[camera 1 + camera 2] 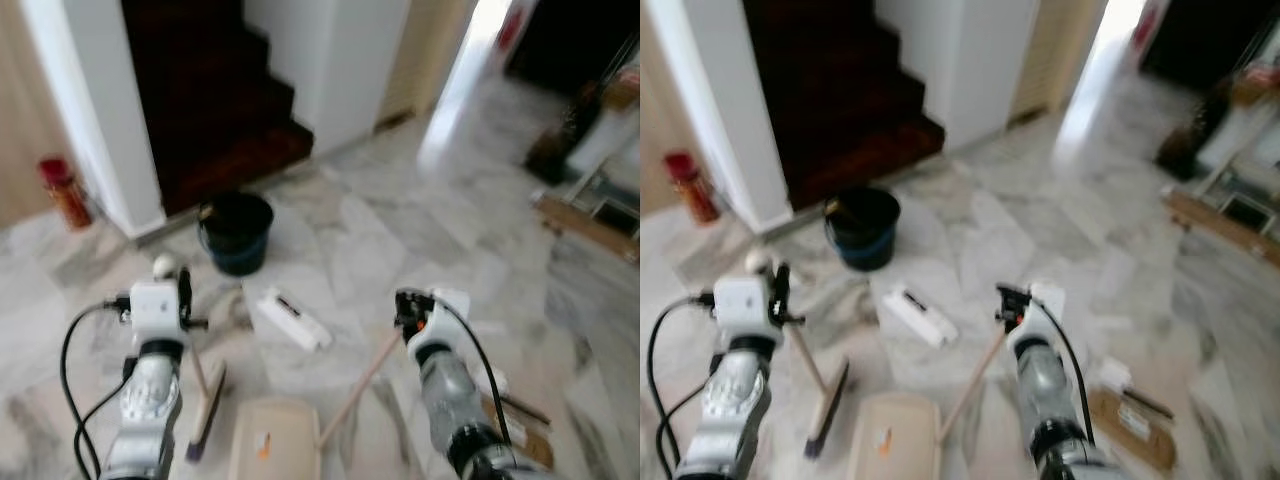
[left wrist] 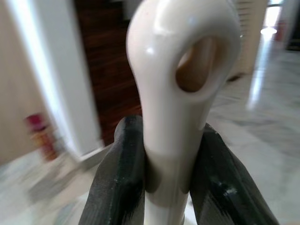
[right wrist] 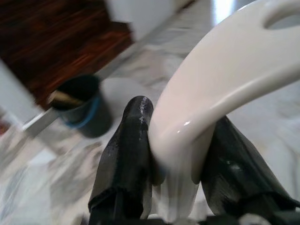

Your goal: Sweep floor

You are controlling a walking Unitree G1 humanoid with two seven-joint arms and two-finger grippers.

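Blurred marble floor (image 1: 400,240); both grippers (image 2: 164,187) (image 3: 180,173) clamp handles.

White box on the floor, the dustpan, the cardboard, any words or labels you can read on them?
None can be read.
White box: dark mark, too blurred.
Dustpan: small orange sticker, too blurred.
Cardboard piece: pale label, too small and blurred.
Red canister: no legible text.

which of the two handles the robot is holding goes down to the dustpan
The handle in the right end effector; its wooden shaft slants to the beige dustpan. The left one ends in the brush.
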